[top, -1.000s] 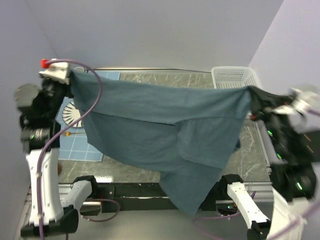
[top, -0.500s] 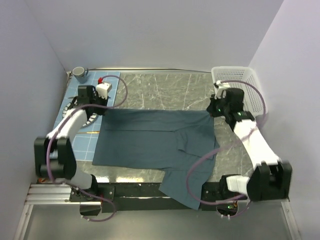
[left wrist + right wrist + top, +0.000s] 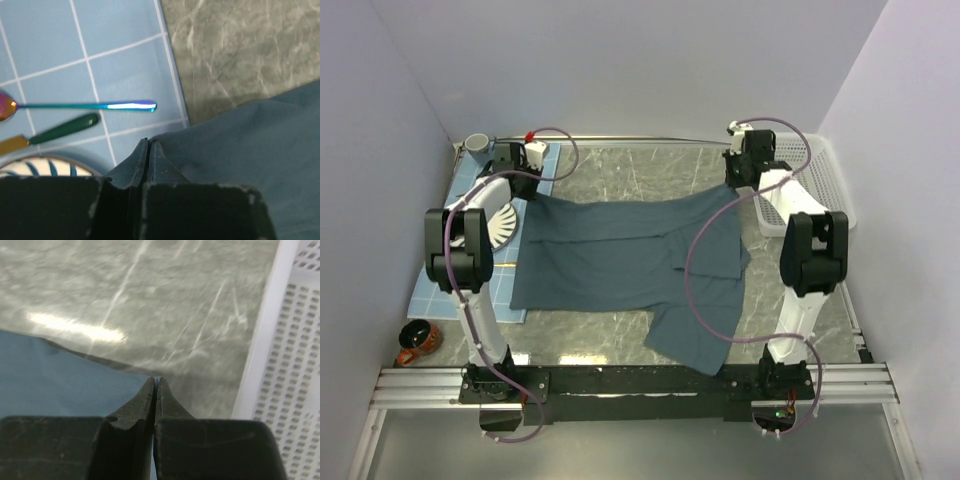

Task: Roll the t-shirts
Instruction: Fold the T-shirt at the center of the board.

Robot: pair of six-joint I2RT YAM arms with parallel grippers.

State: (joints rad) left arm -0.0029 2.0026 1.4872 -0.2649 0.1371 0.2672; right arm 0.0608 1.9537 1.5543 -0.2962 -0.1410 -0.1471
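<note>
Top external shows the t-shirt [image 3: 620,255] spread on the bench [image 3: 640,170]; left claw [image 3: 148,145] and right claw [image 3: 156,382] each clamp closed on a far corner, likely to stretch it flat for rolling

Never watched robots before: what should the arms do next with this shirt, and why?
Probably open both grippers: the left gripper and right gripper each pinch a far corner of the shirt, which lies spread on the table.

A robotics lab test cell: plain lavender partition walls [image 3: 620,60] box in a marble-patterned bench [image 3: 640,175], with the cabled left arm [image 3: 455,250] and right arm [image 3: 812,250] bolted to an aluminium rail [image 3: 420,385] along its near edge.
</note>
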